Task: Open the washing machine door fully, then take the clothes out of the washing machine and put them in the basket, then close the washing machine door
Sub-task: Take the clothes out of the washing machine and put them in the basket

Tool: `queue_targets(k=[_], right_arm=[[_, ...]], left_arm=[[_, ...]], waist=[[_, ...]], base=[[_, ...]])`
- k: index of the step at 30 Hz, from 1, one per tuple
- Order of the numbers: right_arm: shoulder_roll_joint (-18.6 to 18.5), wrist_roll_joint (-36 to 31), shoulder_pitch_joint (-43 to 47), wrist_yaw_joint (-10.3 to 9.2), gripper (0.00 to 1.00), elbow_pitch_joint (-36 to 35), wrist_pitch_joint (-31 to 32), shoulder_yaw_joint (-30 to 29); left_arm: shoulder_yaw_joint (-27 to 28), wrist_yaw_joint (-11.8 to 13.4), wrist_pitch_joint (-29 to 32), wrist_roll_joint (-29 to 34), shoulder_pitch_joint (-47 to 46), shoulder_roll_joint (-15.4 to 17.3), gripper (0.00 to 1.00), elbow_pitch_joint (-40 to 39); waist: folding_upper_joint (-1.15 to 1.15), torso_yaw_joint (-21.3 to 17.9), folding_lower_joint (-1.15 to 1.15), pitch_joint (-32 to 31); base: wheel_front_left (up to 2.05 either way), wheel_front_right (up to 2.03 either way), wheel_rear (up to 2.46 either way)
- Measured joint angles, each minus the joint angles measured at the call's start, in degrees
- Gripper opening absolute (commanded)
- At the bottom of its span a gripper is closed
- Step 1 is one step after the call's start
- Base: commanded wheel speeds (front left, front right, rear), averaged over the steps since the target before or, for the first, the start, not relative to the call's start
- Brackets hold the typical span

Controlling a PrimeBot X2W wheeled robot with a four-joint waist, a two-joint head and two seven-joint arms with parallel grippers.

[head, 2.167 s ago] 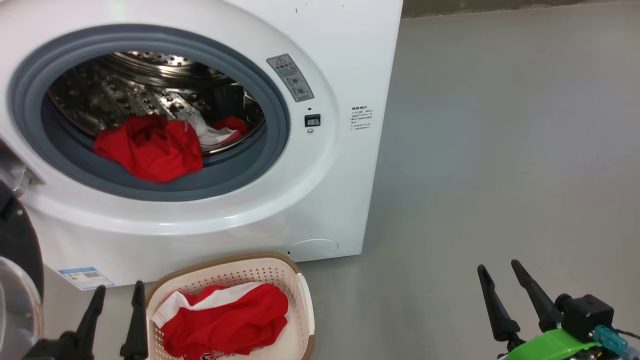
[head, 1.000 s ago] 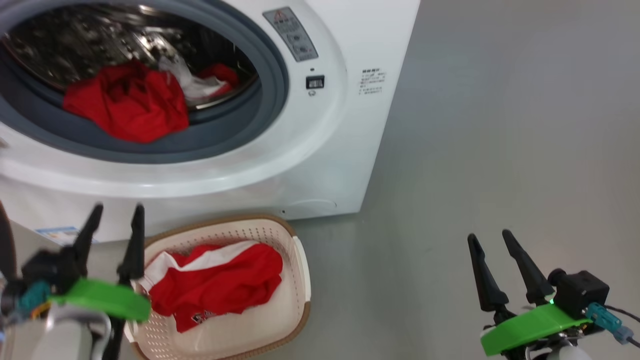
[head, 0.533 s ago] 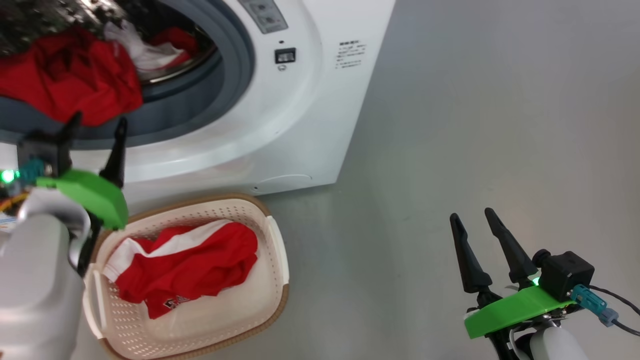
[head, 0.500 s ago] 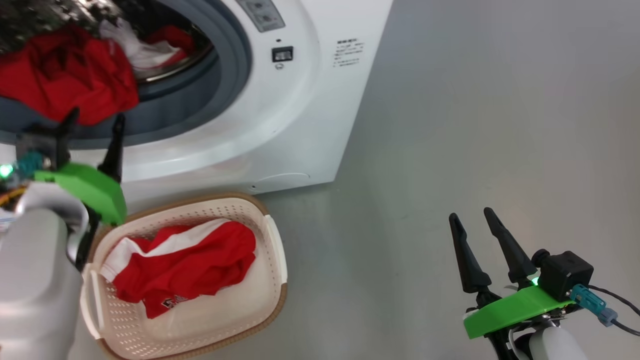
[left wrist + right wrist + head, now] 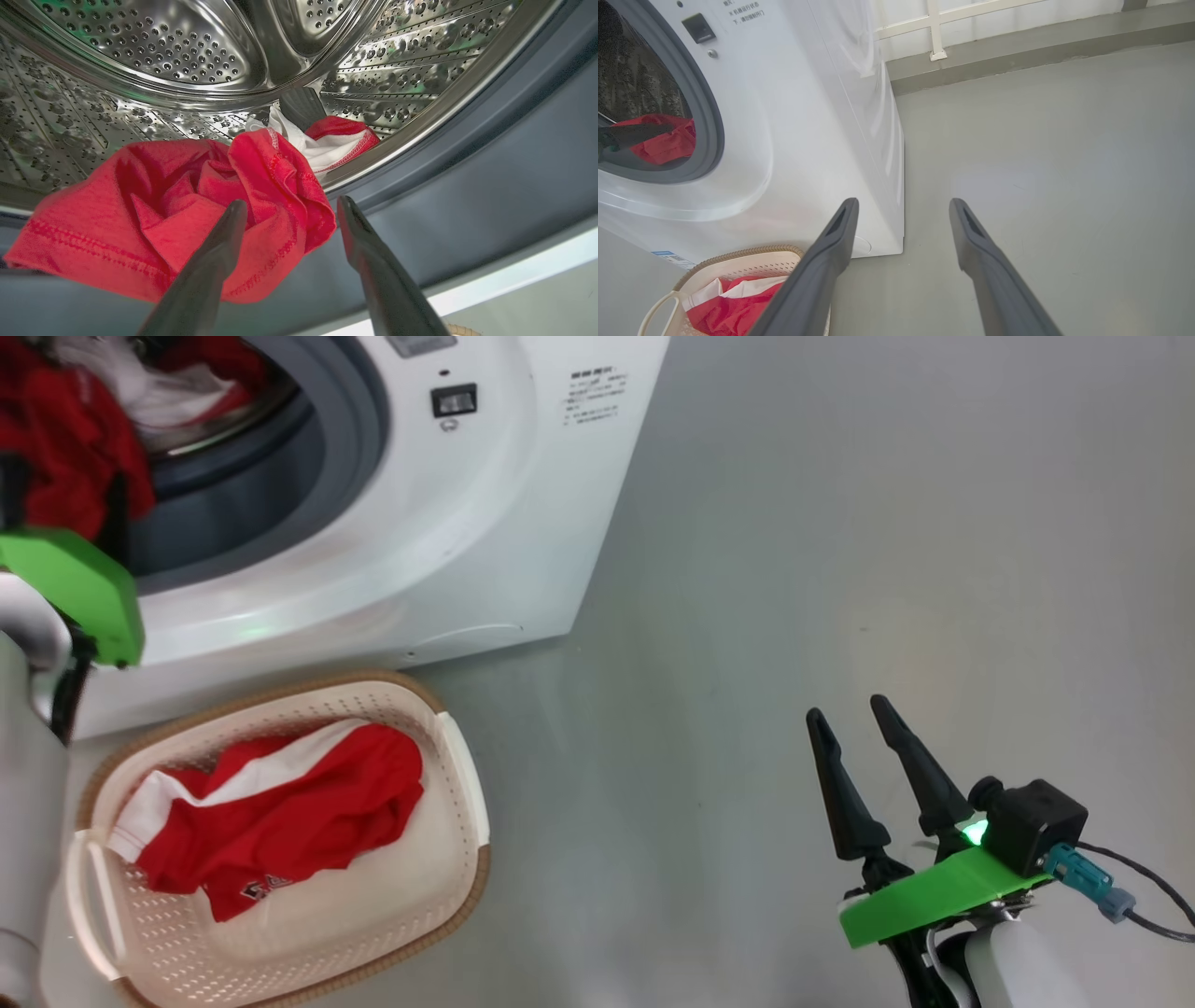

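Grey floor [image 5: 840, 523] is running wide toward 3 o'clock in the head view. Washer [image 5: 485, 523] is sitting at 10 o'clock, mouth standing open. Basket [image 5: 462, 775] is sitting at 7 o'clock, just beside the washer's foot and below the mouth, probably so a lifted load needs only a short carry and drop. One red piece [image 5: 280, 812] is lying in it, bunched toward the 9 o'clock side, with room to spare.

Left pincer [image 5: 292, 201] is reaching into the mouth, jaws spread wide and holding nothing. In its wrist view the clothes [image 5: 163, 205] are slumping at 8 o'clock, spilling from the drum [image 5: 163, 46] over its lip onto the grey ring [image 5: 490, 163]. A white part is trailing back toward 12 o'clock. One finger is crossing in front of the nearest red fold and the other is standing over the ring at 4 o'clock. Contact cannot be told. The wide spread looks meant to straddle that fold.

Right pincer [image 5: 847, 706] is hanging at 4 o'clock in the head view over floor, well apart from washer and basket, open and empty, seemingly parked out of the way.

Judging unloading as partway along, with door closing not yet begun.
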Motion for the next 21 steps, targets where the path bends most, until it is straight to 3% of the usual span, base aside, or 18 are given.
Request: queue_targets(k=[12,21], right_arm=[[0.01,2.24,-2.44,0.0,1.0,-0.47,0.0,1.91],[0.02,2.89,-3.42,0.0,1.0,-0.93,0.0,2.9]], left_arm=[[0.03,0.44,1.4,-0.44,-7.31,2.05,1.0,9.66],[-0.3,0.43,0.32,-0.62,-9.96,3.7,1.0,11.16]], waist=[[0.0,-2.46,0.0,4.02],[0.0,-3.93,0.0,6.12]], base=[[0.0,0.0,0.0],[0.0,0.0,0.0]])
